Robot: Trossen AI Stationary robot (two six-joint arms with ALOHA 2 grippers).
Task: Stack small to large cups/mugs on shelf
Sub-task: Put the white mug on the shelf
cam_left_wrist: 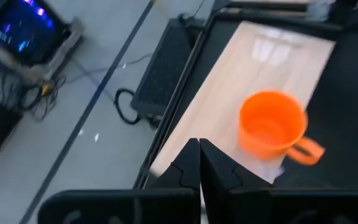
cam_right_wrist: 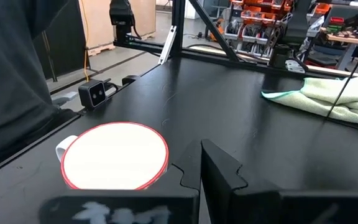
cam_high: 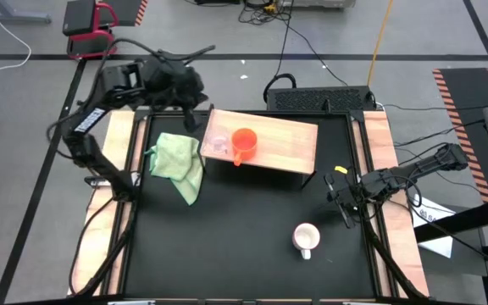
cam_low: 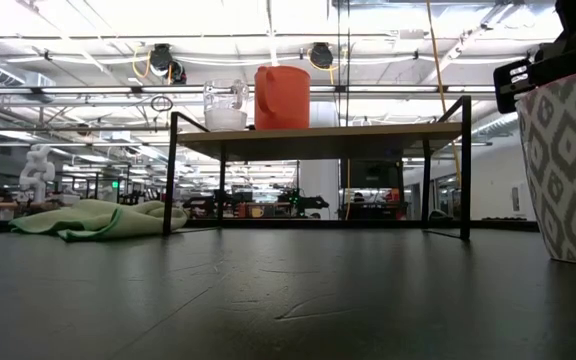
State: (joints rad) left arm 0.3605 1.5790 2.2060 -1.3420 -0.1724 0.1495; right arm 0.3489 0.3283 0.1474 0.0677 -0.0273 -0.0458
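The small clear glass cup (cam_high: 218, 145) and the orange mug (cam_high: 244, 142) stand upright side by side on the left half of the wooden shelf (cam_high: 286, 135); both also show in the low view, the glass cup (cam_low: 225, 105) beside the orange mug (cam_low: 282, 97). The white mug (cam_high: 306, 238) stands upright on the black tabletop at the near right, its handle toward the near edge. My left gripper (cam_high: 195, 116) is shut and empty above the shelf's far left corner. My right gripper (cam_high: 346, 200) is shut and empty, right of and beyond the white mug (cam_right_wrist: 115, 155).
A light green cloth (cam_high: 179, 163) lies crumpled on the tabletop just left of the shelf. The shelf stands on dark legs (cam_low: 171, 170) at the table's far middle. Pale wooden strips (cam_high: 379, 144) run along both table sides.
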